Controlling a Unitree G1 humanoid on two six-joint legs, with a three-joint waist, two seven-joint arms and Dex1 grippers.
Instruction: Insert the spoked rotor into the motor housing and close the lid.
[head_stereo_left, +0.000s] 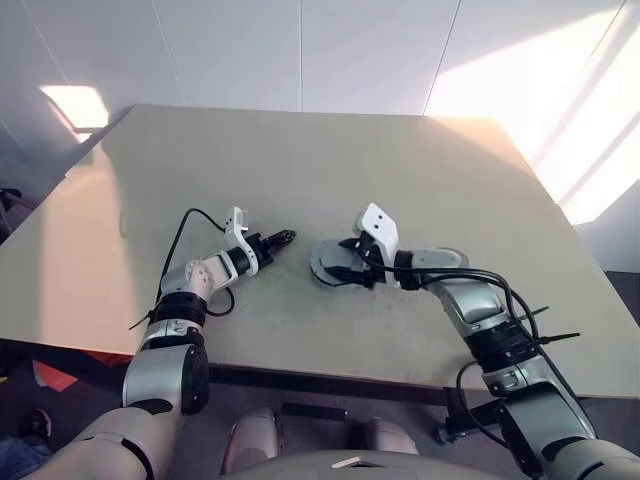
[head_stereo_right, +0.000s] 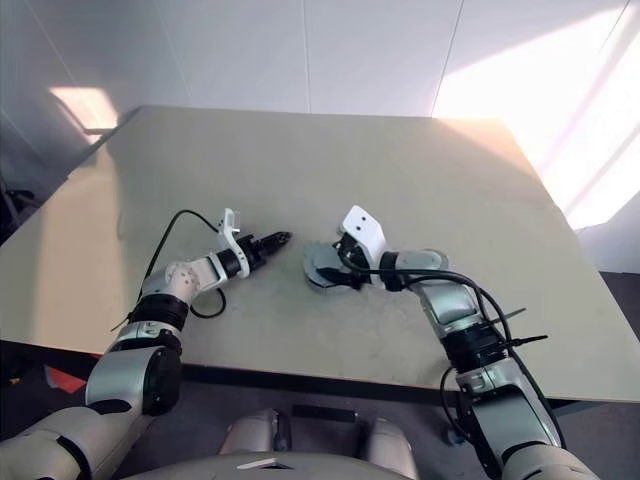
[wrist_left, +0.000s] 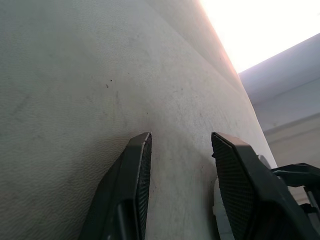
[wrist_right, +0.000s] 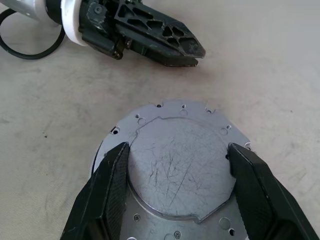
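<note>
Right wrist view: a flat grey metal disc with a scratched raised centre plate and small holes around its rim lies face-up on the beige matte table top. By its appearance this disc is the lid, or the closed top of the motor housing; the frames do not show which, and no copper windings or spoked rotor can be made out. The right gripper is over the disc with its two black fingers spread wide, one at each side of the raised centre plate. Whether the finger pads touch the disc cannot be told, nor whether it is clamped between them.

In the head views the disc sits near the middle of the table, slightly toward the near edge, partly covered by the right gripper, which points toward the robot's left.

The left gripper lies just beside the disc on its left, its tips pointing at it but apart from it. In the left wrist view its fingers stand parted with bare table surface between them, holding nothing. A black cable loops over the table behind the left wrist.
</note>
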